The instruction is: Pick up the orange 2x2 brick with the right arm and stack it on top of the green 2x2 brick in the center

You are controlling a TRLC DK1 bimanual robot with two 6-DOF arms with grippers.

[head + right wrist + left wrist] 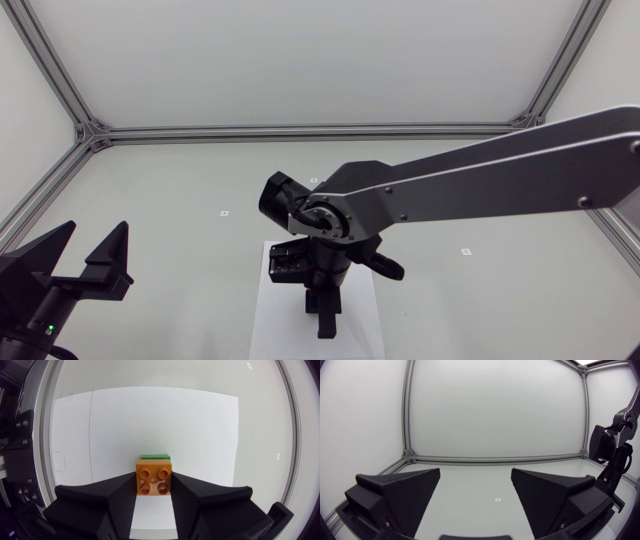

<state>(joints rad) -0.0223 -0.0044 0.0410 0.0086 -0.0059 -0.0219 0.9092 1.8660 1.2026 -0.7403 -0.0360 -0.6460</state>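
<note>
Now the right tool (154,486) pinches the orange brick (154,478) from both sides, lined up over the green brick (155,456) for stacking; the left tool (476,473) sits open, empty.

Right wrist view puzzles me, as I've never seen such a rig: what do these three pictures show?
Two robot arms work at a table, each ending in a black two-fingered claw. The head view looks down from above: the right arm reaches over a white sheet. The other two views come from cameras on each arm's wrist. The right claw is shut on an orange brick, with a green brick just ahead of it. The left claw is open, holding nothing.
</note>
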